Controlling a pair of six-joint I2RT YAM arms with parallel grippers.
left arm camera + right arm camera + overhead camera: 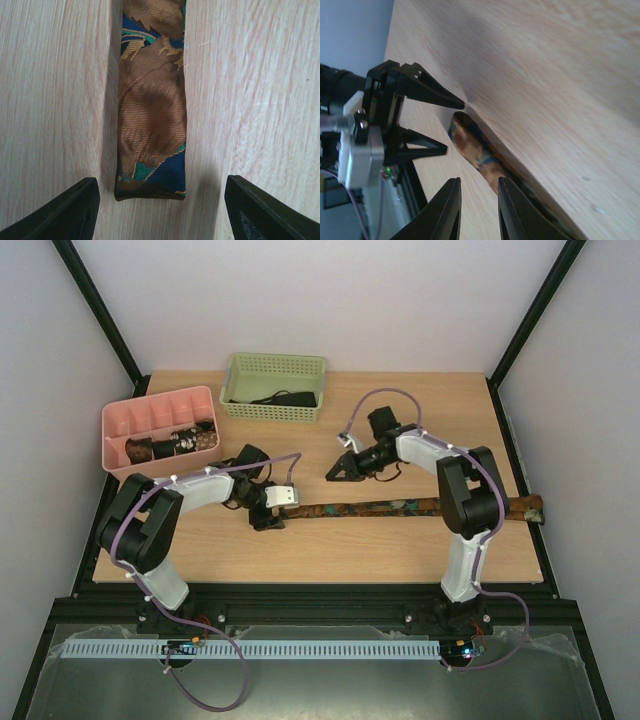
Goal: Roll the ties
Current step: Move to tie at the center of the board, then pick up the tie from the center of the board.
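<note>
I find the left gripper wide, astride the tie end, with bare table on both sides. The right gripper is narrow, empty. The tie reaches the table's right edge.

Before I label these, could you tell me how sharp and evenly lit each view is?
Top external view: evenly lit and sharp. Left wrist view: the tie shows crisp weave, with a soft shadow along its left side. Right wrist view: the tie looks blurred, and the right gripper is a dark silhouette.
</note>
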